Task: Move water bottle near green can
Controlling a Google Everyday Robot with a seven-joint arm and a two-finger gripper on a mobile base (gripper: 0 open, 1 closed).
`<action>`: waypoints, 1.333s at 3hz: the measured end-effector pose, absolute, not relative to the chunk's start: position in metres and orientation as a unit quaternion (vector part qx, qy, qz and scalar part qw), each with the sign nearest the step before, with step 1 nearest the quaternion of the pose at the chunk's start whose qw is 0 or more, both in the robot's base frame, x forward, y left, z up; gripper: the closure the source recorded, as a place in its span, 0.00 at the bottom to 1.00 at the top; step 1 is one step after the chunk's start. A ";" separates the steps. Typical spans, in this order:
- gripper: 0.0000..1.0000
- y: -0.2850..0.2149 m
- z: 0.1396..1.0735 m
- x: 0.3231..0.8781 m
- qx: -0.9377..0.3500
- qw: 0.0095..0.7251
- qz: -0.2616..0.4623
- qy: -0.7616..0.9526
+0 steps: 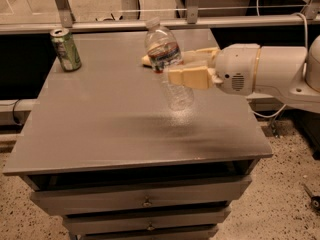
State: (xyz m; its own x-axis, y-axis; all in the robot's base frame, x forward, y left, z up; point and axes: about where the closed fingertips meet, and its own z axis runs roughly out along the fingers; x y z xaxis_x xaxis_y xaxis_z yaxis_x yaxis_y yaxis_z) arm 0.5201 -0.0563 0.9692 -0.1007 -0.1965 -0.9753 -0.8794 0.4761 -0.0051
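The water bottle (167,64) is clear ribbed plastic with a white cap and a red, white and blue label band. It hangs tilted above the grey table (100,129), cap toward the upper left. My gripper (187,66) comes in from the right and is shut on the water bottle around its middle, with cream fingers (189,77) on either side of it. The green can (66,49) stands upright at the table's back left corner, well to the left of the bottle.
A yellow sponge (146,60) lies on the table behind the bottle, mostly hidden by it. My white arm (265,71) reaches over the table's right edge. A metal rail (100,25) runs behind the table. Drawers (145,201) sit below the tabletop.
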 end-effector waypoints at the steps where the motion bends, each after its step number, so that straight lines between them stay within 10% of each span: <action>1: 1.00 -0.056 0.969 0.520 -0.401 0.537 0.318 0.670; 4: 1.00 -0.005 0.974 0.602 -0.404 0.620 0.312 0.596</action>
State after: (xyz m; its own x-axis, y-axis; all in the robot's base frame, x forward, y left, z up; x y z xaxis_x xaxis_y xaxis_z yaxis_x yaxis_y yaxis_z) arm 0.6023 -0.0046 0.9744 0.0946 -0.0954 -0.9909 -0.8681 0.4793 -0.1290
